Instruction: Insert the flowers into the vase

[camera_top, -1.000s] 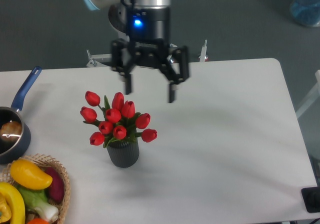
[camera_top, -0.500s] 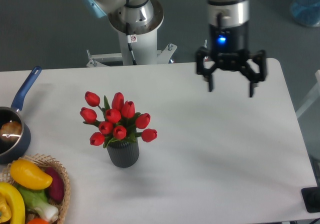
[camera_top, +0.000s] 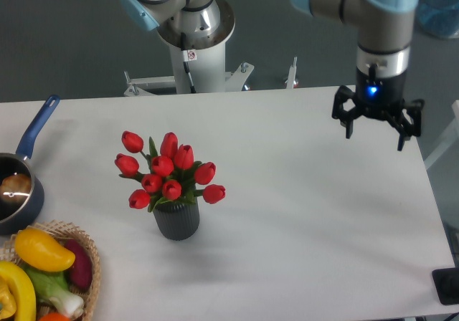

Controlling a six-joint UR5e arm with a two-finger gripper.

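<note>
Far left of end effector: blue-handled saucepan point(camera_top: 20, 185) at counter point(camera_top: 301, 213) edge, something pale inside, can't identify. Below it, wicker basket point(camera_top: 84, 249) with yellow, purple and green vegetables point(camera_top: 43, 253). Neither part of the job.

Well left of end effector and lower in frame: flowers point(camera_top: 168, 170) standing upright in vase point(camera_top: 176, 221). Red buds fan out wider than the mouth, leaves and stems drop into the dark ribbed cylinder. Vase upright on counter, nothing touching it. Same spot and same pose as 1.0 s and 0.5 s ago, so no disturbance on release.

Behind, upper middle: arm base column point(camera_top: 192, 27), off the counter.

End effector point(camera_top: 374, 127) at far right, over the counter's right rear corner, fingers spread wide, nothing between them. Change: 1.0 s ago hovering just behind and above the bouquet; 0.5 s ago halfway across to the right; now well clear at the right edge. Opening looks unchanged across all three.

Reading: insertion looks done, bunch seated and self-supporting, arm retreating. Nothing left but to park. Only residual risk is a top-heavy bunch tipping a small vase; no lean visible now.
</note>
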